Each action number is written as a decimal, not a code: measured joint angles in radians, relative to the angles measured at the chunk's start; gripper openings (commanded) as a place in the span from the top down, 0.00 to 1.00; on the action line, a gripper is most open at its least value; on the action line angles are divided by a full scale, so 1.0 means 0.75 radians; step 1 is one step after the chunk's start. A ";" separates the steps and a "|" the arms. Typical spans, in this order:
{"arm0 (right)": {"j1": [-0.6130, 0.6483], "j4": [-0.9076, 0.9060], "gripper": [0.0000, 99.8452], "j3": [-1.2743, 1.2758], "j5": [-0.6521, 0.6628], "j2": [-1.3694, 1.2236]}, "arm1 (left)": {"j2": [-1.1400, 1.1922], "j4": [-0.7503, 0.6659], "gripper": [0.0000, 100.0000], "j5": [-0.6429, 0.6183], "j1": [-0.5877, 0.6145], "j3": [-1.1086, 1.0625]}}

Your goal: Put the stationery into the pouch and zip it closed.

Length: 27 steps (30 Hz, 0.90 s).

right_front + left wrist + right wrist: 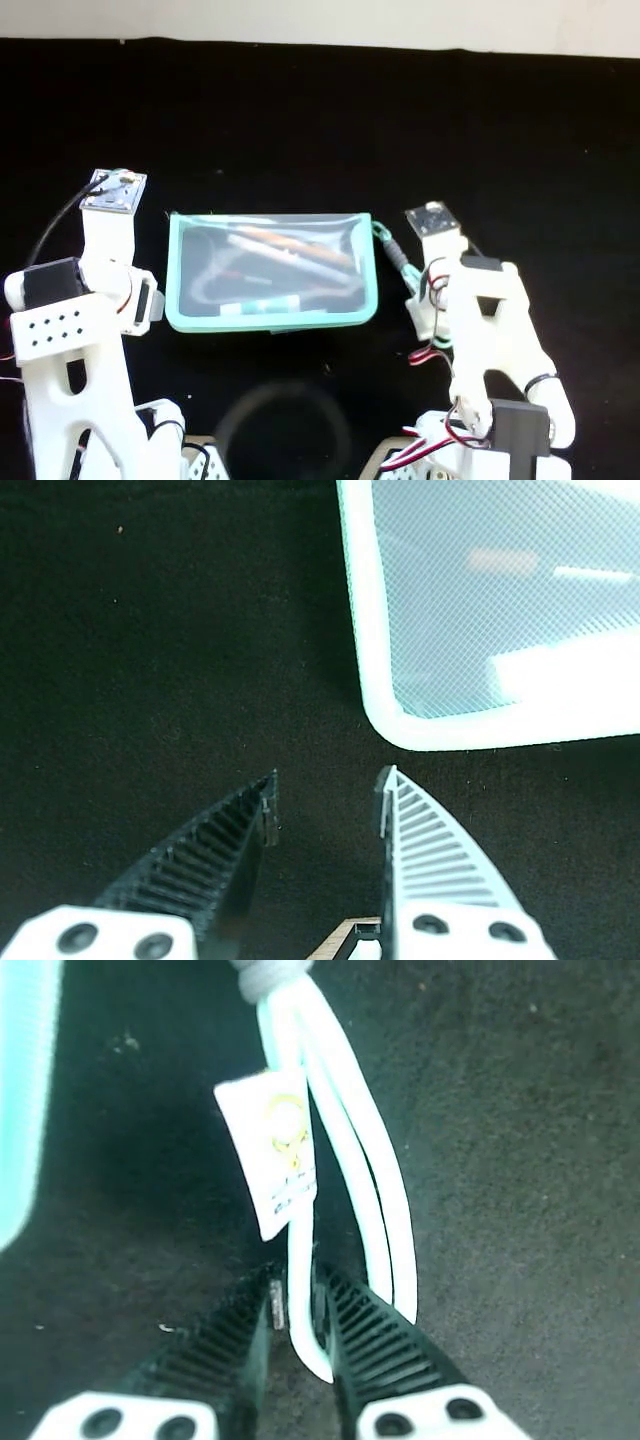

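Pinching zipper cord (pixel 345 1160) between my right fingers (pixel 372 1332), nearly closed on it; my left fingers (pixel 425 840) spread apart, holding nothing, just beside pouch (pixel 270 322) corner on black worktop (pixel 300 120).

Ok, top-down: black table (pixel 320 120), pouch (pixel 270 318) lying flat dead centre, mint trim, see-thru front. Stationery (pixel 290 255) is inside, long pen-like bits lying across plus smaller pcs, can't sort them apart thru the mesh. Zip cord (pixel 392 250) comes off the pouch's far corner on the right arm's side, trails out & back toward the right arm (pixel 490 320), whose front end sits right over the cord's tail. Left arm (pixel 70 330) is opposite, front end just beside the pouch's other short edge, near the lower corner, not on it. Pale wall strip (pixel 320 20) runs behind the table.
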State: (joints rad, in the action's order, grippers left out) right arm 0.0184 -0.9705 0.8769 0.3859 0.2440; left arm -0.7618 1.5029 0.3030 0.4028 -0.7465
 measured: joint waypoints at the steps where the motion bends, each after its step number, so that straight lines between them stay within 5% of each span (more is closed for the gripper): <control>1: 0.000 -0.039 0.99 -0.047 -0.023 0.000 | 0.000 0.000 0.82 0.000 0.000 0.000; 18: 0.006 -0.796 0.99 -1.129 -0.243 0.000 | 0.000 -0.023 0.82 0.000 0.000 0.000; 27: 0.239 -0.994 0.99 -1.495 -0.430 0.000 | 0.000 -0.129 0.82 -0.002 0.000 0.000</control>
State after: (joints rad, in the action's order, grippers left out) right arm 0.1979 -1.7162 -0.2447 0.0637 0.2440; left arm -0.7618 1.4062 0.3015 0.4028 -0.7465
